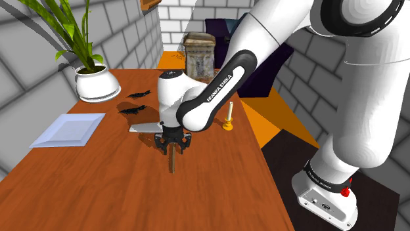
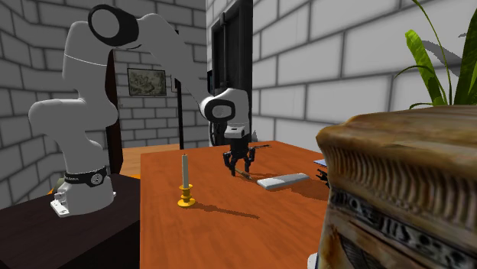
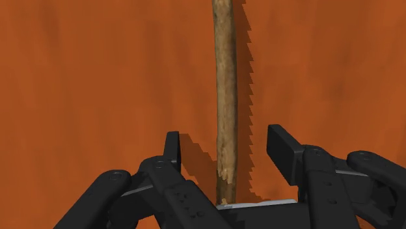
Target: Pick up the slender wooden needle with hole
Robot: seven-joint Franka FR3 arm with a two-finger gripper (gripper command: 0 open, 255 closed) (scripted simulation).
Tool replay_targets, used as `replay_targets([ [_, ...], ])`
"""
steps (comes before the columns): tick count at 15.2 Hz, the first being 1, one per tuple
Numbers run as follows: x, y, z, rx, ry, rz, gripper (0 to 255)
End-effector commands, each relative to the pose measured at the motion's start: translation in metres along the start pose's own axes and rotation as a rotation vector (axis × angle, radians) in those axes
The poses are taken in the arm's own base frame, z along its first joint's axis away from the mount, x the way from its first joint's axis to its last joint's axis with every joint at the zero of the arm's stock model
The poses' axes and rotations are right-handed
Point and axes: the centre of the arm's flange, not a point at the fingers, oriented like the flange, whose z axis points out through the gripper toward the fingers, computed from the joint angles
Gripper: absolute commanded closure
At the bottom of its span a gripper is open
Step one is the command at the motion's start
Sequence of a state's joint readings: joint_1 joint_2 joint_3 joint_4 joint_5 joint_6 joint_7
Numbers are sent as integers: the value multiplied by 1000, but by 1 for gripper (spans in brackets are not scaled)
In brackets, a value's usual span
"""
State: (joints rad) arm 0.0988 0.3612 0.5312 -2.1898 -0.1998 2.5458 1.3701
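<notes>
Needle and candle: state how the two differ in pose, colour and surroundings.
The needle lies flat on the table; the candle stands upright in a yellow holder. The needle is rough and brown; the candle is pale. The needle lies between the open fingers of the gripper, untouched; the candle stands apart from it. Both are slender and share the table.

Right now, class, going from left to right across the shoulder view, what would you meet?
From the left: plate → pincer → candle → arm's base.
</notes>
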Motion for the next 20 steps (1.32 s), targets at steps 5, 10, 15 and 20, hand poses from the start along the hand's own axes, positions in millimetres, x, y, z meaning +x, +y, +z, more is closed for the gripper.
replay_targets([
  [5,0,-1,2,1,-3,0,255],
  [10,-1,-2,-24,1,-3,0,255],
  [15,-2,-4,-50,1,-3,0,255],
  [20,-4,-6,-77,1,-3,0,255],
])
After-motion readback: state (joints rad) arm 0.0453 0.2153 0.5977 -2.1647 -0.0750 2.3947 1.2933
